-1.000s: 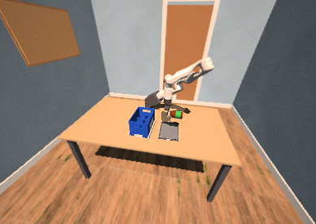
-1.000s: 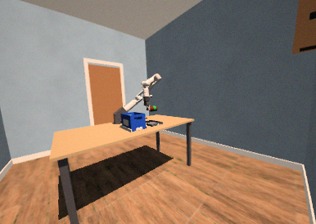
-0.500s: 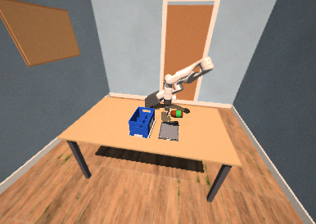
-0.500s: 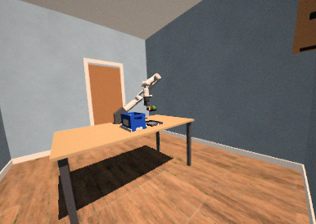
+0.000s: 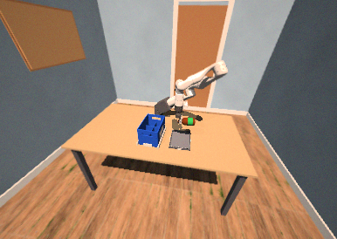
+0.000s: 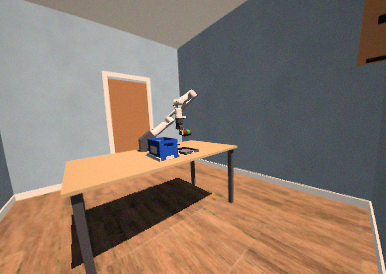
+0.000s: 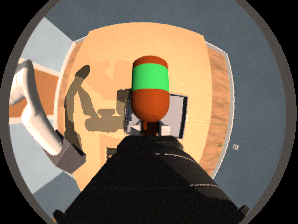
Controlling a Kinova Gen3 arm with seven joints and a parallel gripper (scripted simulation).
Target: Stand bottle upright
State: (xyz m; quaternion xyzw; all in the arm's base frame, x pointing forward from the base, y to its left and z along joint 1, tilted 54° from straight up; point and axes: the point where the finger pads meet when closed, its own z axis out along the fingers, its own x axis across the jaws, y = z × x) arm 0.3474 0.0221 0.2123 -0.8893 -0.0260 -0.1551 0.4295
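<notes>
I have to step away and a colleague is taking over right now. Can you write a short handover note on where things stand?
Gripper: jaws shut on the bottle, held in the air above the table, not upright yet.
Tray: grey, flat on the table, nothing on it, just right of the blue crate in the top view.
Crate: resting on the table, not held.
Done: bottle picked up and lifted.
Left: turn the bottle upright, set it on the tray, open the jaws, pull away and check it stands still without nudging the tray or crate.
</notes>
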